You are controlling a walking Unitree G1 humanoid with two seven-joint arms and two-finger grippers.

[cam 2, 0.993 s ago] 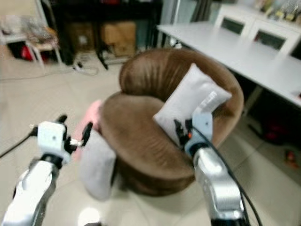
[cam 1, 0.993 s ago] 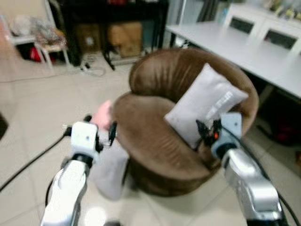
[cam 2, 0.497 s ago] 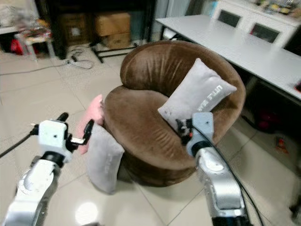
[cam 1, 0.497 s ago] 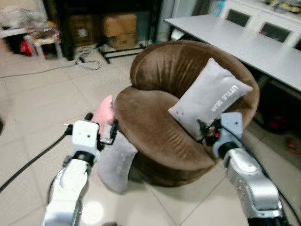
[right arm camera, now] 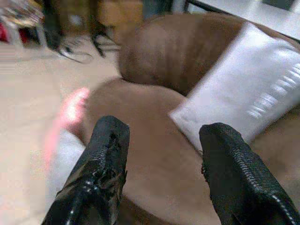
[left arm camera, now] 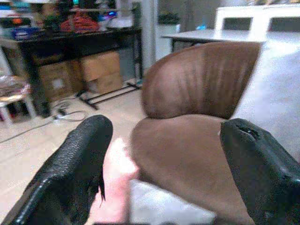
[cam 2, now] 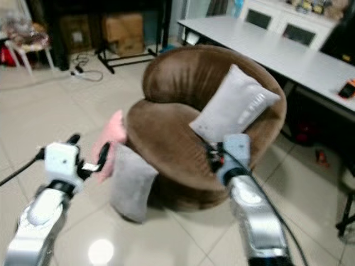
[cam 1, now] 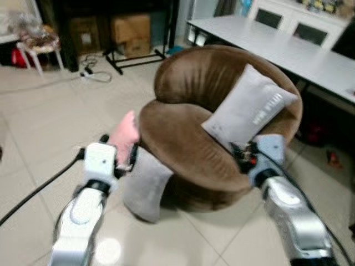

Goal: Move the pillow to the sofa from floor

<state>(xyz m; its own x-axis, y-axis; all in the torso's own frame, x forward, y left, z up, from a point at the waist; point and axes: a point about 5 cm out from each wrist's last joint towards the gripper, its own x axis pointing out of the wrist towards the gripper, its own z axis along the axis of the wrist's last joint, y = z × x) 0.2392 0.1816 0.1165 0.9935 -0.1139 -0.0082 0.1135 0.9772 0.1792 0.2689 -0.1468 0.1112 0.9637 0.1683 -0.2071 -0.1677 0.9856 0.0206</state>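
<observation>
Tiled living-room floor [cam 1: 44, 127]; round brown velvet sofa chair [cam 1: 188, 138] already holds one grey cushion [cam 1: 249, 108]. Grey rectangular pillow [cam 1: 145, 185] leans against its base beside a pink one [cam 1: 125, 136]. Approach step: left gripper [cam 1: 117, 158] and right gripper [right arm camera: 161, 157] both spread, empty. Next: lower left onto the grey pillow's top edge.

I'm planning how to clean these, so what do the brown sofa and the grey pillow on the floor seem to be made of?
The brown sofa looks like soft velvet or microfibre: matte, with streaky nap marks on its back. The grey pillow on the floor looks like plain, smooth woven cloth with soft filling; the blur leaves its weave unclear.
</observation>
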